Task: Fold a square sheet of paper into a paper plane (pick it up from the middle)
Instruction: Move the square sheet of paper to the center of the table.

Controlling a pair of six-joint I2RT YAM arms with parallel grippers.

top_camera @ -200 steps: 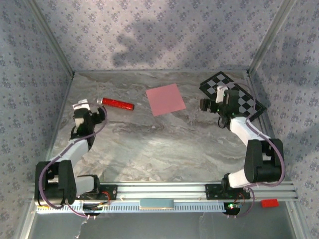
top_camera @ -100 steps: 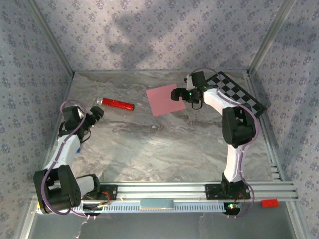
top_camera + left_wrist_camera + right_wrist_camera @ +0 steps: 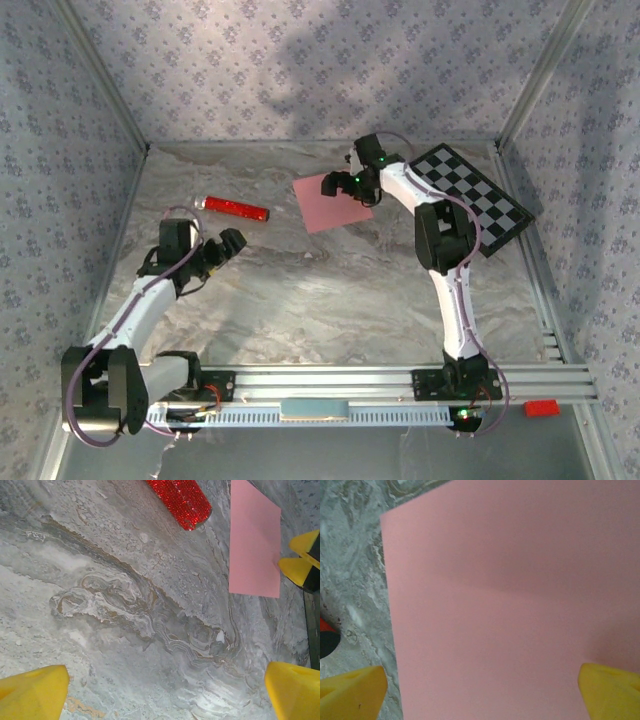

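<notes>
The right hand (image 3: 338, 185), its fingers spread wide, hovers low over the square sheet of paper (image 3: 335, 213), which lies flat on the marble bench (image 3: 330, 295) beside the red cylinder (image 3: 236, 208); thin, limp and probably slippery, it wants a light pinch at its middle, while the left hand (image 3: 226, 246), likewise spread, hangs well apart.

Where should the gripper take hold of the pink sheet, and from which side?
Probably its middle, straight down from above: the pink sheet lies flat on the table with no lifted edge to get under. The right gripper hangs over it, open; closing there could pinch up a ridge.
</notes>
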